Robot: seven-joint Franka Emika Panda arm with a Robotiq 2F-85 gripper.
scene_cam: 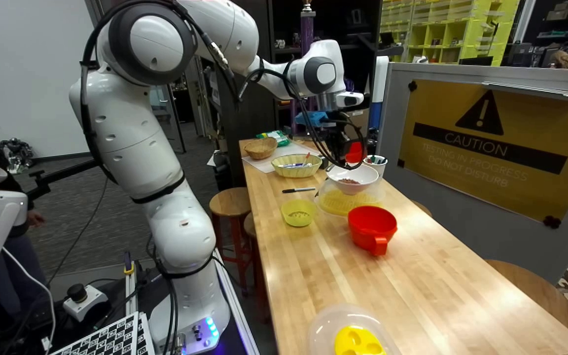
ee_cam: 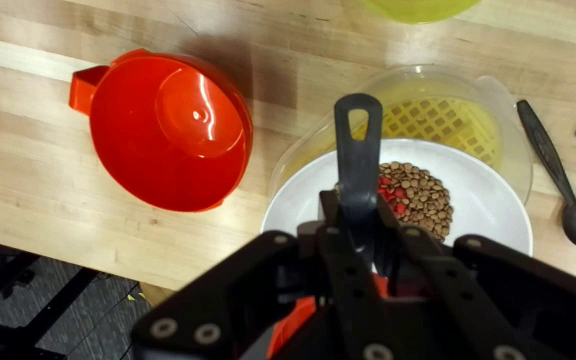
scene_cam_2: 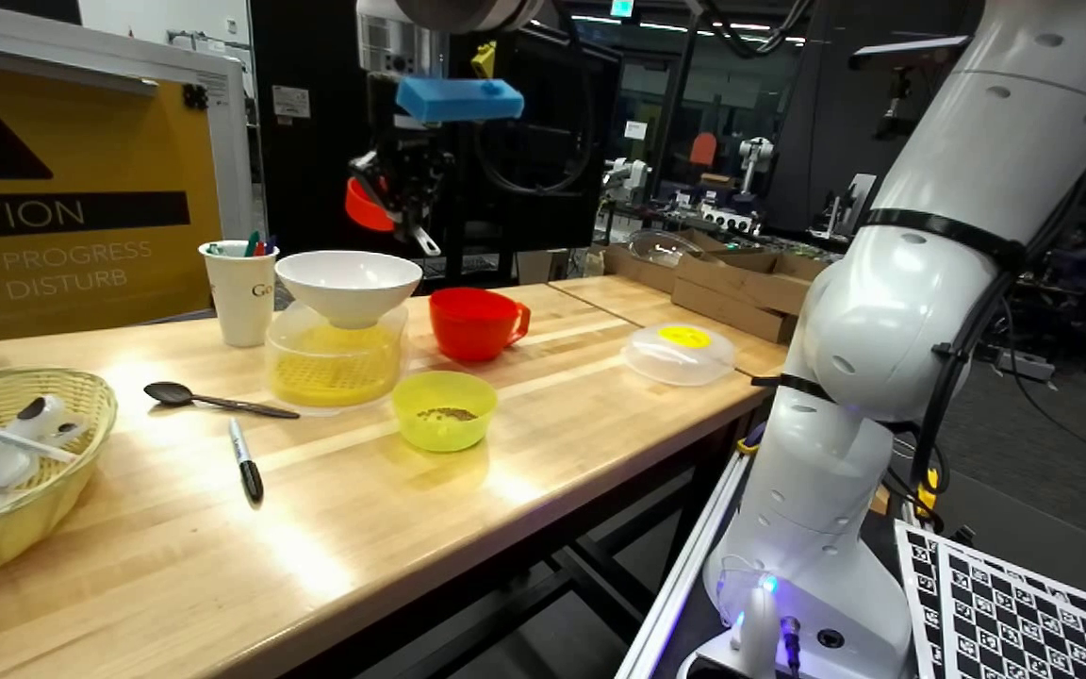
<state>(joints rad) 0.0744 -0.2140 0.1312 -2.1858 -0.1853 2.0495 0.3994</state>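
Observation:
My gripper (ee_cam: pixel 357 209) is shut on the dark handle (ee_cam: pixel 359 167) of a utensil, whose looped end points out past the fingertips. A red head (scene_cam_2: pixel 369 204), seemingly of the same utensil, shows behind the fingers in both exterior views; its inside is hidden. Below in the wrist view is a white bowl (ee_cam: pixel 483 200) with brown pellets (ee_cam: pixel 423 200) and a few red pieces (ee_cam: pixel 399 206), partly covered by the gripper. That bowl sits on a clear container with a yellow grid (ee_cam: pixel 433 120). The gripper hangs above the bowl, apart from it.
Beside the container stand a red handled cup (ee_cam: pixel 168 130) and a yellow-green bowl (scene_cam_2: pixel 444 424) with some brown grains. A black spoon (scene_cam_2: pixel 222 401), a marker (scene_cam_2: pixel 243 462), a paper cup with pens (scene_cam_2: pixel 243 297), baskets (scene_cam: pixel 296 170) and a clear lid (scene_cam_2: pixel 680 363) share the table.

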